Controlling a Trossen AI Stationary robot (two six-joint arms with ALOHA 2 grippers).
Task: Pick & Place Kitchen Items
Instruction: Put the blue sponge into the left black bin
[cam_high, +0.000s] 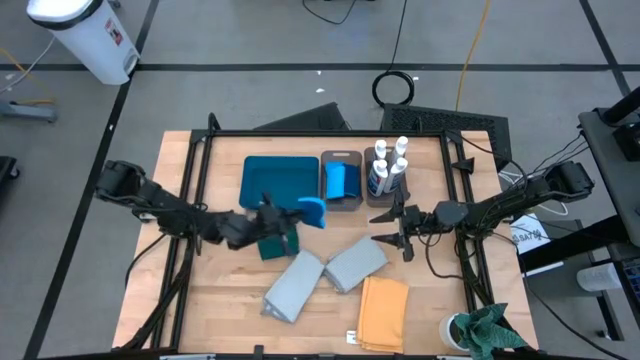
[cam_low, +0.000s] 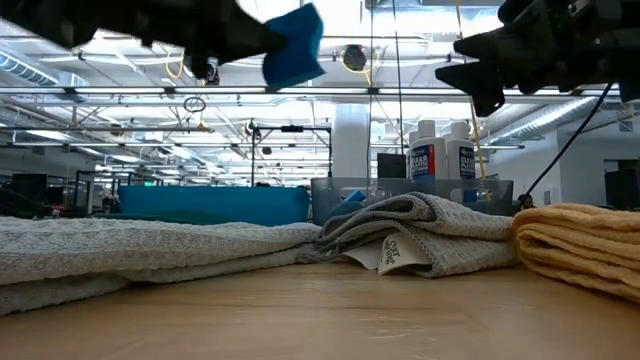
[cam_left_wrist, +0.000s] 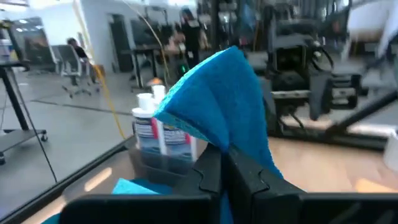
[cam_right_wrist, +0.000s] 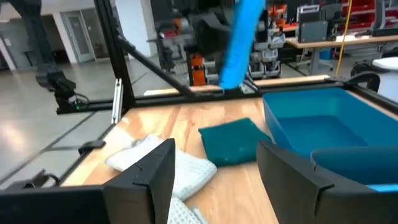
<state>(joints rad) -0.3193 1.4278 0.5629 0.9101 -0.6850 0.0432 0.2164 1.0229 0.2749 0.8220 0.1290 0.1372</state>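
Note:
My left gripper (cam_high: 297, 216) is shut on a small blue sponge (cam_high: 314, 211), held in the air just left of the table's middle, by the teal tray's near right corner. A dark teal cloth (cam_high: 272, 247) lies on the table below it. A second blue sponge (cam_high: 338, 180) lies in the left bin, and white bottles (cam_high: 390, 165) stand in the right bin. Two grey cloths (cam_high: 295, 285) (cam_high: 355, 265) and a mustard cloth (cam_high: 384, 312) lie toward the near edge. My right gripper (cam_high: 397, 229) hovers open at the right, holding nothing. My left gripper pinches the blue sponge's near end (cam_left_wrist: 239, 146) between its two fingers (cam_left_wrist: 208, 171). The fingers lie level and point toward the table's right. The rest of the sponge (cam_low: 293, 45) sticks out past the fingertips, lifted clear of the table.
A green potted plant sits at the near right corner, outside the frame. A black metal frame (cam_high: 300, 133) runs round the table. Bare wood shows at the near left (cam_high: 215, 295). A white bin (cam_high: 90, 35) stands on the floor beyond the table.

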